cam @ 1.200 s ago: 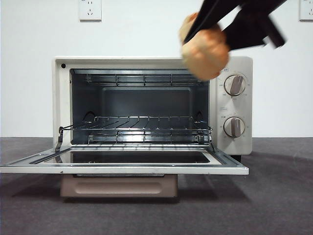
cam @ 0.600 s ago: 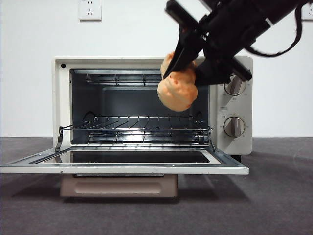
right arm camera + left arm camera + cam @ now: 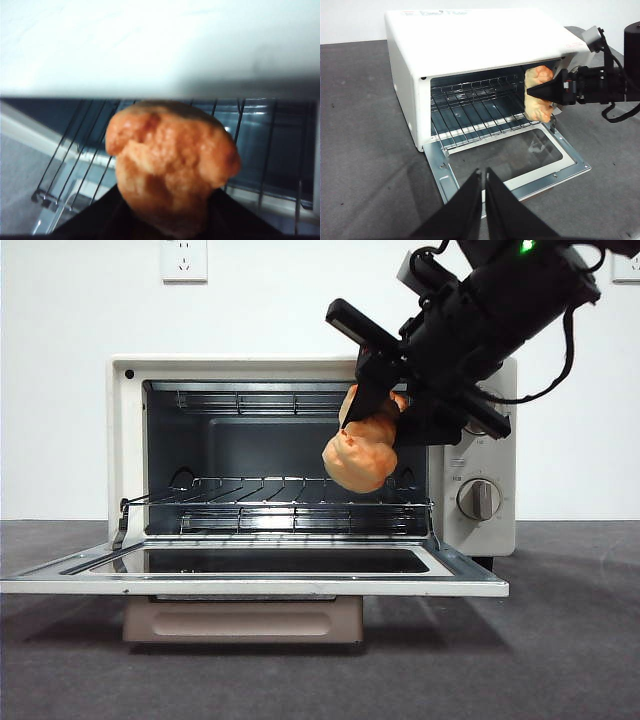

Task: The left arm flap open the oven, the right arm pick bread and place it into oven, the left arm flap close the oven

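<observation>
A: Right claw (image 3: pixel 372 430) is clamped on the bread (image 3: pixel 361 452), hanging at the mouth of the oven (image 3: pixel 130 440), above the wire rack (image 3: pixel 280 502) at its right end. Door (image 3: pixel 250 578) lies flat open.

B: So the rack lies below and inward of the bread. Left claw (image 3: pixel 483 176)?

A: Pressed together, empty, waiting well apart over the desk (image 3: pixel 365 150).

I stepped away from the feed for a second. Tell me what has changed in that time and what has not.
The right hand, shut on the bread, has swung down and leftward in the front view, from above the oven's top corner to the right part of its open mouth, just above the wire rack. It has not let go. The door stays folded flat, and the left hand waits shut, in front of the oven.
</observation>
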Tool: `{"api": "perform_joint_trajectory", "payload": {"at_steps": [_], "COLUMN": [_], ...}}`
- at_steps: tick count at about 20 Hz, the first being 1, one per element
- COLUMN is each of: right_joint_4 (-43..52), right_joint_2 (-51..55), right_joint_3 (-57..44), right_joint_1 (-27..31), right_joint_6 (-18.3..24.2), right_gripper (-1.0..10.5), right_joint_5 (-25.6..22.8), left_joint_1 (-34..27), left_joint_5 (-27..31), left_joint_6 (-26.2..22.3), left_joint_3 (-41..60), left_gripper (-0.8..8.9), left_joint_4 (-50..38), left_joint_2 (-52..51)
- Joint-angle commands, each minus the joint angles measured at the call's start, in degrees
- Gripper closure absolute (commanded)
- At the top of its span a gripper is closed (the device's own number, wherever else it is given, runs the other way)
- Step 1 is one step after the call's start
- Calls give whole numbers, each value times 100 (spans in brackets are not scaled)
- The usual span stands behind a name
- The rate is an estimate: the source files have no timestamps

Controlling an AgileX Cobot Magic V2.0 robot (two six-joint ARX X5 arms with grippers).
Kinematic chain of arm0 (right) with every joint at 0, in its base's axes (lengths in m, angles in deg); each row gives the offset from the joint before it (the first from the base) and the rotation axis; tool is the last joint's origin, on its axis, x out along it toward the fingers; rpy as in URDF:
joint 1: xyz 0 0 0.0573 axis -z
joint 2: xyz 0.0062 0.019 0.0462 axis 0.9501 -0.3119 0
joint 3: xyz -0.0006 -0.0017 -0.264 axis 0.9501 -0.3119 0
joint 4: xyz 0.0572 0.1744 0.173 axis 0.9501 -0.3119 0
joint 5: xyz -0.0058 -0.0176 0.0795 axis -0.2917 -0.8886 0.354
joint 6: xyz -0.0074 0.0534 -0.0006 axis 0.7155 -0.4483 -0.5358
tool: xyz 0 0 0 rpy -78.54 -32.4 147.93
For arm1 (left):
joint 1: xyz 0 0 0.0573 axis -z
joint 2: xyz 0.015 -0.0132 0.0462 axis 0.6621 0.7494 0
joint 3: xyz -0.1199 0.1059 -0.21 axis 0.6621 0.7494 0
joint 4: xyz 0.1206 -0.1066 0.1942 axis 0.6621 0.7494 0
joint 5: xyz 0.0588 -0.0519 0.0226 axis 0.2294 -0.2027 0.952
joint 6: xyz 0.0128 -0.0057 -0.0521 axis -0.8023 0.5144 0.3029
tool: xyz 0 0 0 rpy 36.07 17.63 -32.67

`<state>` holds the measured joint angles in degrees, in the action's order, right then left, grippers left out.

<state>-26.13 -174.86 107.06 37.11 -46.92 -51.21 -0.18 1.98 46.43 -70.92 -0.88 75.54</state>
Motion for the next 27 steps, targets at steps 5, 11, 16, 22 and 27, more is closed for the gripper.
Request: {"api": "perform_joint_trajectory", "payload": {"at_steps": [5, 11, 16, 22, 27], "right_joint_4": [166, 317, 313, 313, 286], "right_joint_2": [-205, -319, -358, -350, -264], "right_joint_3": [70, 72, 72, 72, 72], "right_joint_1": [-39, -39, -39, -39, -39], "right_joint_6": [-352, -365, -396, -463, -463], "right_gripper": [812, 746, 634, 488, 488], "right_joint_5": [-407, -387, -387, -385, -365], "left_joint_1": [37, 37, 37, 37, 37], "left_joint_5": [17, 17, 17, 17, 17], "left_joint_6": [-129, -205, -227, -227, -225], "left_joint_3": [-122, -122, -122, -122, -122], "left_gripper": [798, 798, 798, 798, 798], "left_joint_4": [-83, -92, -85, -85, -83], "left_joint_2": [20, 20, 20, 20, 20]}}
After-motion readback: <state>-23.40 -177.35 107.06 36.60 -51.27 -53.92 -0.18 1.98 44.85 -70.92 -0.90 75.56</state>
